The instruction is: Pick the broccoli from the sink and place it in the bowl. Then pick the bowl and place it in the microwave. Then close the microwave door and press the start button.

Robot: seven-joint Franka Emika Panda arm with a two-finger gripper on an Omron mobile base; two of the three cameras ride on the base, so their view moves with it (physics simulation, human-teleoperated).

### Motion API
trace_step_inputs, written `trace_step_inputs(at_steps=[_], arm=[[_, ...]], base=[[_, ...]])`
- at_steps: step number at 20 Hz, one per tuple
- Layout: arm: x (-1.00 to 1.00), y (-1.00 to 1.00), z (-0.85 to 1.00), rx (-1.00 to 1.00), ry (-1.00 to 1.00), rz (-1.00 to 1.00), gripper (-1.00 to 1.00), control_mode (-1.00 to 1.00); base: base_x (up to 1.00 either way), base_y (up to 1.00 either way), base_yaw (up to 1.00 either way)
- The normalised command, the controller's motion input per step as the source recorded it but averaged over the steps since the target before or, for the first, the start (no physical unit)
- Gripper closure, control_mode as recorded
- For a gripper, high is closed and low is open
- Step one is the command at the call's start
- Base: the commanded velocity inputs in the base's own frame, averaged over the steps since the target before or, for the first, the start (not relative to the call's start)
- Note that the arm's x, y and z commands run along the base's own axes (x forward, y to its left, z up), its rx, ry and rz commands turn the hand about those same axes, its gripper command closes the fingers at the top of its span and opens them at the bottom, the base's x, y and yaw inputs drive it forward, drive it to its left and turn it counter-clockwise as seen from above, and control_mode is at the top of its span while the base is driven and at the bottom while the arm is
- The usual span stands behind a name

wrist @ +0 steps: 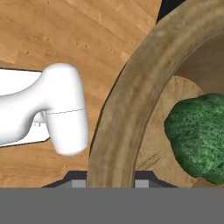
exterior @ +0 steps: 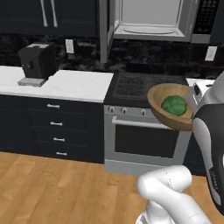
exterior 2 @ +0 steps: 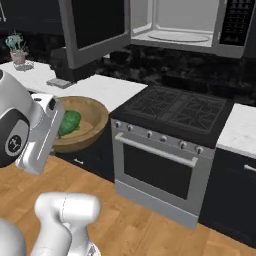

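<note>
My claw (wrist: 109,181) pinches the rim of the wide light-brown wooden bowl (exterior: 168,117), held tilted in the air before the stove (exterior 2: 175,112) with the bumpy dark-green broccoli (exterior: 174,105) inside; fingertips hidden behind the rim in the hand view, and both base views show the open grey-framed microwave door (exterior 2: 95,27).

Broccoli (exterior: 174,105) in tilted bowl (exterior: 159,99)
</note>
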Motion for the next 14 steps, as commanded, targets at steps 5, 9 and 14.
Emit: trace_step_inputs(at_steps=[5, 9, 14], arm=[[0.00, 0.00, 0.00, 0.00, 0.00, 0.00, 1.00, 1.00], [0.00, 0.00, 0.00, 0.00, 0.00, 0.00, 1.00, 1.00], [0.00, 0.00, 0.00, 0.00, 0.00, 0.00, 1.00, 1.00]], base=[[0.47, -0.97, 0.41], [0.23, -0.97, 0.27], [0.64, -0.58, 0.12]])
